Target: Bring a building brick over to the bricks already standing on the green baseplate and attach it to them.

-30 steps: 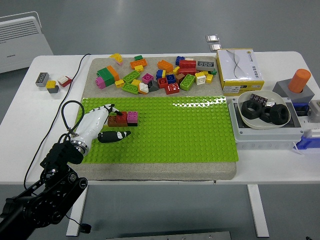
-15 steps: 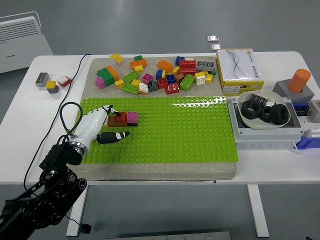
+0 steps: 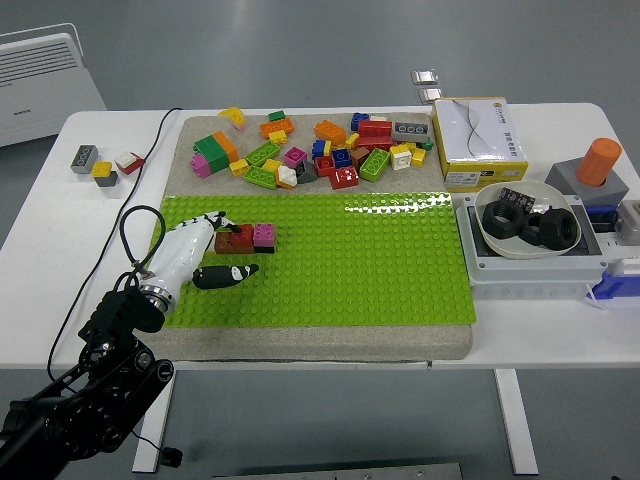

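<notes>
Head view: left hand [image 3: 200, 250] lies on the green baseplate [image 3: 380, 270], fingers curled round a brown brick [image 3: 235, 238] that sits touching the red brick beside the pink one [image 3: 265, 235] already standing there. We judge the joining step in hand; next we would press down firmly, then let go. Loose brick pile [image 3: 320, 150] lies just beyond the baseplate's far edge. Right hand out of sight.
</notes>
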You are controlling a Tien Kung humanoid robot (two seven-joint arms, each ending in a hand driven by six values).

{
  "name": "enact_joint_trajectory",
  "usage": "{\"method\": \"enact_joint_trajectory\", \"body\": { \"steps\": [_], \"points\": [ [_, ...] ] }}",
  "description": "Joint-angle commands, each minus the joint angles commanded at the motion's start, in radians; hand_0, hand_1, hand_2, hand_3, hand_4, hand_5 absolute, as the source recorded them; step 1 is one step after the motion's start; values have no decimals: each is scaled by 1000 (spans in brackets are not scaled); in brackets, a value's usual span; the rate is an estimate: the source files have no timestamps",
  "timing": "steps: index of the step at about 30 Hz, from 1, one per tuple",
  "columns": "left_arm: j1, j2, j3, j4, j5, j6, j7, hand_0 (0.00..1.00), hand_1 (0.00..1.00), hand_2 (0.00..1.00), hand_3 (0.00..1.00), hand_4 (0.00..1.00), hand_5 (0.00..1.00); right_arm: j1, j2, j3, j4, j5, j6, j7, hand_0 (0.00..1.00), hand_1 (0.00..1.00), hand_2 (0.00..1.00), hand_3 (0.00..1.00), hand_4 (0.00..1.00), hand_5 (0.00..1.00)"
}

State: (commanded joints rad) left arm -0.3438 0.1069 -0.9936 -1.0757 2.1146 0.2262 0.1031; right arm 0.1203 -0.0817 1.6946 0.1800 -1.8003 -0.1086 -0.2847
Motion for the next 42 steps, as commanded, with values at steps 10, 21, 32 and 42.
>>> {"method": "enact_joint_trajectory", "body": {
  "steps": [10, 21, 32, 42],
  "points": [
    [-1, 4, 5, -5, 24, 26, 11, 920, 915, 922, 626, 906, 408, -2, 0, 1, 0, -1, 0, -1, 521, 542, 745, 831, 943, 998],
    [2, 7, 14, -40, 34, 37, 22, 902, 912, 922, 606, 891, 388, -4, 2, 0, 0, -1, -1, -3, 521, 543, 745, 830, 943, 998],
    [-11, -1, 24, -37, 20, 39, 20, 894, 909, 921, 602, 881, 376, 2, 2, -5, 0, 6, -3, -2, 521, 543, 744, 830, 943, 998],
    [-30, -19, 26, 8, 12, 39, 18, 890, 909, 919, 598, 864, 353, 4, 3, -9, 0, 10, -3, -3, 521, 543, 744, 830, 943, 998]
  ]
}}
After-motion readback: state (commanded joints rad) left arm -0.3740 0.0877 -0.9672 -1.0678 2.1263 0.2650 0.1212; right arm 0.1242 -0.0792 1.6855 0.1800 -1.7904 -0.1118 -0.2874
